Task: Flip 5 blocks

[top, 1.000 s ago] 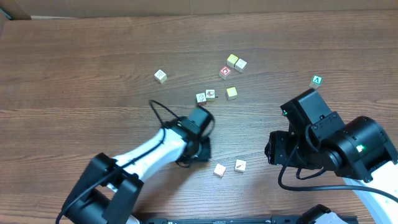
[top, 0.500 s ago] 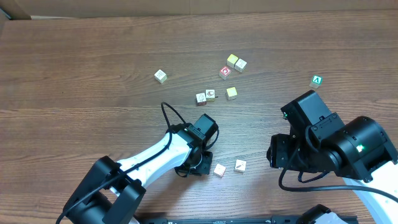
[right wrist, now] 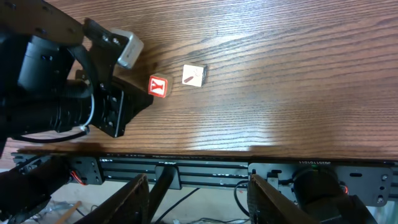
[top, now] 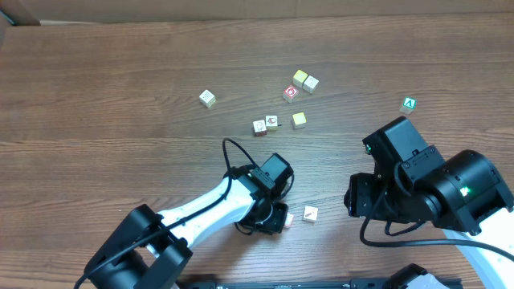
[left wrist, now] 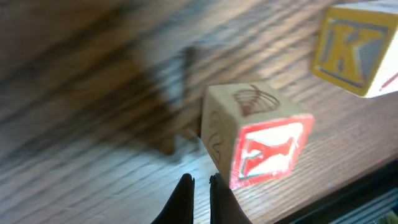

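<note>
Red-faced block (left wrist: 258, 140), left wrist view: pale wood, its red picture facing up, just beside the left gripper (left wrist: 200, 193), whose jaws were clenched on nothing. Pushing high on its side should roll it, not slide it. Overhead, more printed blocks (top: 271, 122) lay well beyond that gripper. Right wrist view: the right gripper (right wrist: 202, 200) was released and empty.
</note>
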